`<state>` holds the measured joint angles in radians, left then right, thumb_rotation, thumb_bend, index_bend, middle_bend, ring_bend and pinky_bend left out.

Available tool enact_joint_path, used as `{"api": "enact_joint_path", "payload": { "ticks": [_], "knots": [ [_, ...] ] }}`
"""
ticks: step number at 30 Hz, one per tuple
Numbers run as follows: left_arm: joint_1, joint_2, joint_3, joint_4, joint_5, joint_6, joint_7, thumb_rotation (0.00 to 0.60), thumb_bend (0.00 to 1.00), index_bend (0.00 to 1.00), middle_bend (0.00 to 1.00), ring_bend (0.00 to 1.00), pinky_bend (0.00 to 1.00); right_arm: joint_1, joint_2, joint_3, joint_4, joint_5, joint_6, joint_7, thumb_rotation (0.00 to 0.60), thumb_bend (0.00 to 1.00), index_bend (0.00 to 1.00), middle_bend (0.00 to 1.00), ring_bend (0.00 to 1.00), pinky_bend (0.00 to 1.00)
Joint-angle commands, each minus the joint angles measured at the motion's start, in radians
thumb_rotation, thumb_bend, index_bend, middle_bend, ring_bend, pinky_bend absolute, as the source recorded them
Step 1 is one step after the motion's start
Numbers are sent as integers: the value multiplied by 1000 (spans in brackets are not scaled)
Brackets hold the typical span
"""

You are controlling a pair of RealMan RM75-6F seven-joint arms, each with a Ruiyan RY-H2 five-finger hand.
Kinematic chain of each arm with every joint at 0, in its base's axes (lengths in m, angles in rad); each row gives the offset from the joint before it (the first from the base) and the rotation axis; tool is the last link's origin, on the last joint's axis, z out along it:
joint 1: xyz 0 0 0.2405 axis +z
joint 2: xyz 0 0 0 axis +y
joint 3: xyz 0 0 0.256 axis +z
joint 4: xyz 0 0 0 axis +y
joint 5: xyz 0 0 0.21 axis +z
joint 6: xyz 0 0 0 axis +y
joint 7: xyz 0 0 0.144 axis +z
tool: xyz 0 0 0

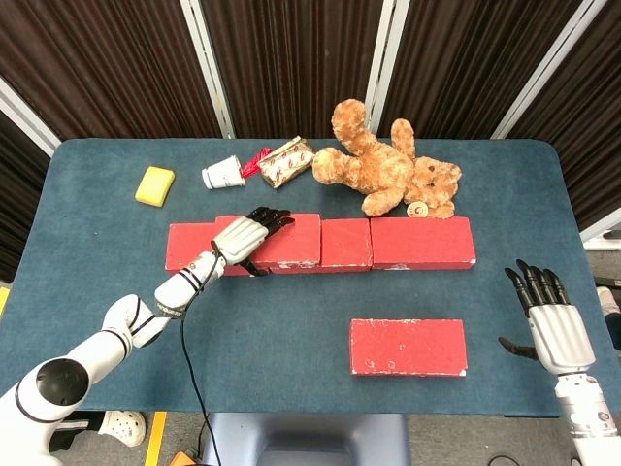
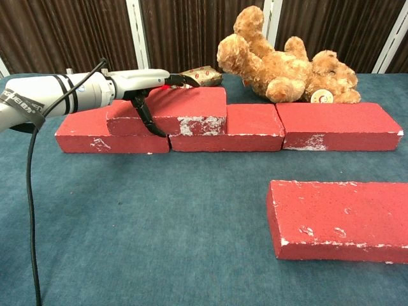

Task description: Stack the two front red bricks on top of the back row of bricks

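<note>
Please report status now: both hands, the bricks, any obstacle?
Left hand grips stacked brick on back row. Right hand open, idle. Front brick unstacked. No obstacle.

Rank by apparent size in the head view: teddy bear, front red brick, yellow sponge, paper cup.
1. Teddy bear and front red brick: too alike to rank.
2. Paper cup and yellow sponge: much smaller, also about alike.
</note>
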<state>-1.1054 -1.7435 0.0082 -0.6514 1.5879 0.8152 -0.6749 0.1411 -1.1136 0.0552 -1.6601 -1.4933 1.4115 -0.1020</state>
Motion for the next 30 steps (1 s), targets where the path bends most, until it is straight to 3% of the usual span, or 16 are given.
{"api": "enact_joint_path", "payload": {
  "ticks": [1, 5, 10, 13, 18, 20, 23, 26, 30],
  "knots": [
    [3, 16, -13, -40, 4, 49, 6, 600, 0, 0, 0, 0, 18, 1, 0, 0, 1, -4, 0, 2, 600, 102, 0, 0, 0, 0],
    [28, 77, -13, -147, 24, 135, 24, 600, 7, 0, 0, 0, 17, 2, 2, -8, 0, -19, -4, 11, 600, 102, 0, 0, 0, 0],
    [113, 179, -11, -340, 33, 279, 176, 600, 177, 0, 0, 0, 16, 39, 54, -60, -25, -83, -98, 107, 600, 102, 0, 0, 0, 0],
    [210, 280, 28, -511, 32, 360, 331, 600, 188, 0, 0, 0, 16, 44, 40, -71, -18, -117, -95, 119, 600, 102, 0, 0, 0, 0],
    [466, 419, 130, -755, -30, 546, 581, 600, 224, 0, 0, 0, 15, 83, -47, -88, -3, -128, -178, 49, 600, 103, 0, 0, 0, 0],
    [583, 417, 143, -763, -59, 669, 634, 600, 227, 0, 0, 0, 12, 106, -94, -89, -5, -136, -214, -1, 600, 103, 0, 0, 0, 0],
    [710, 392, 153, -718, -74, 797, 615, 600, 227, 0, 0, 0, 11, 138, -141, -91, -28, -131, -275, -77, 600, 103, 0, 0, 0, 0],
    [784, 367, 157, -661, -66, 859, 554, 600, 226, 0, 0, 0, 10, 157, -173, -83, -59, -104, -312, -160, 600, 103, 0, 0, 0, 0],
    [810, 366, 145, -629, -37, 877, 529, 600, 227, 0, 0, 0, 7, 171, -205, -75, -103, -55, -345, -236, 600, 103, 0, 0, 0, 0]
  ]
}}
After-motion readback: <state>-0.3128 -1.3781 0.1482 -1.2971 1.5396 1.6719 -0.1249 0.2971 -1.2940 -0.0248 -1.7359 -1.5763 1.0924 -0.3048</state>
